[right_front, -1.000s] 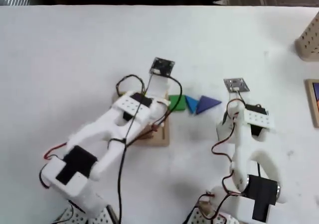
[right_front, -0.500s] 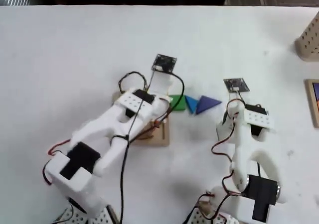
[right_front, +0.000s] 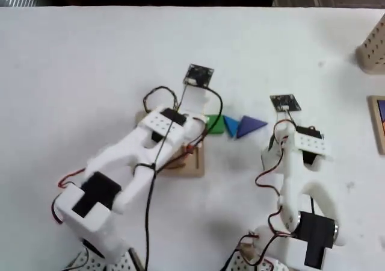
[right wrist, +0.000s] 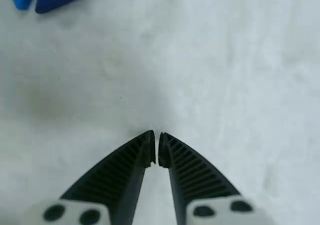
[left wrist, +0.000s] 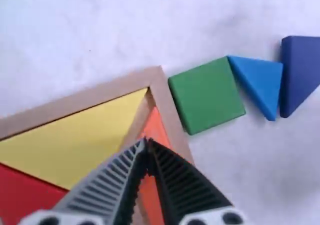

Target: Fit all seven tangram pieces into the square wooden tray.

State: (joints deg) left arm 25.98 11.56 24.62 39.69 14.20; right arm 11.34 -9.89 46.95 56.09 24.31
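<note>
The left wrist view shows the tray (left wrist: 100, 92) holding a yellow piece (left wrist: 75, 140), a red piece (left wrist: 20, 195) and an orange piece (left wrist: 156, 130), which the left arm (right_front: 132, 156) covers from above. The left hand (left wrist: 146, 147) and the right hand (right wrist: 155, 147) each have their fingers together.

Wooden tray (left wrist: 100, 96) with yellow piece (left wrist: 75, 135), green square (left wrist: 206, 95) beside its corner

L gripper (left wrist: 146, 147) closed, arm stretched fwd; R gripper (right wrist: 155, 147) closed, arm also fwd.

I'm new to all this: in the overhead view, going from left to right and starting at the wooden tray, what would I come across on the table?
wooden tray → green square → light blue triangle → dark blue triangle → right arm
</note>
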